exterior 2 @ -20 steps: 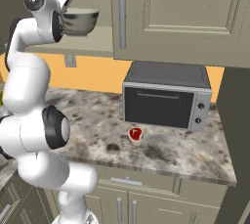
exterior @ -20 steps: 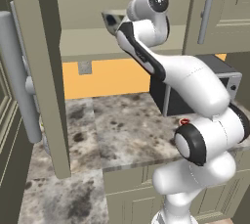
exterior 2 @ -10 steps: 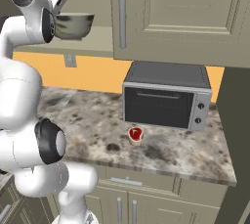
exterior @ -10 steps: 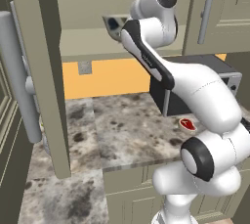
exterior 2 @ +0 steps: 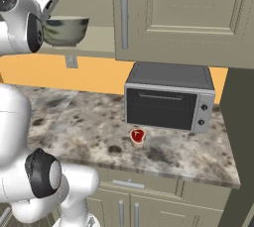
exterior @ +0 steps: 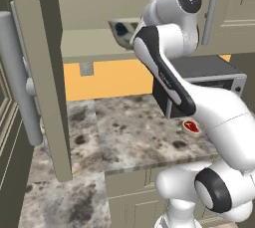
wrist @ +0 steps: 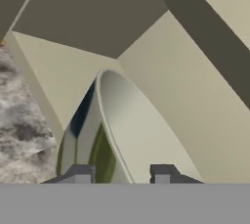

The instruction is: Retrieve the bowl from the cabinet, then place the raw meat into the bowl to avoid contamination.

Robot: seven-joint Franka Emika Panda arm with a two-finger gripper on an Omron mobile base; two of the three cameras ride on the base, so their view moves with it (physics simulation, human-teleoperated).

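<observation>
Now | gripper clamped on bowl rim | bowl above cabinet shelf edge

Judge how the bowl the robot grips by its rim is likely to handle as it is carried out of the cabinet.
The bowl looks like glazed ceramic, so probably rigid and fairly heavy. Its smooth, thin rim sits between the fingers, so it may slip or pivot. Being round and hard, it would likely chip or roll if dropped on the counter.
</observation>
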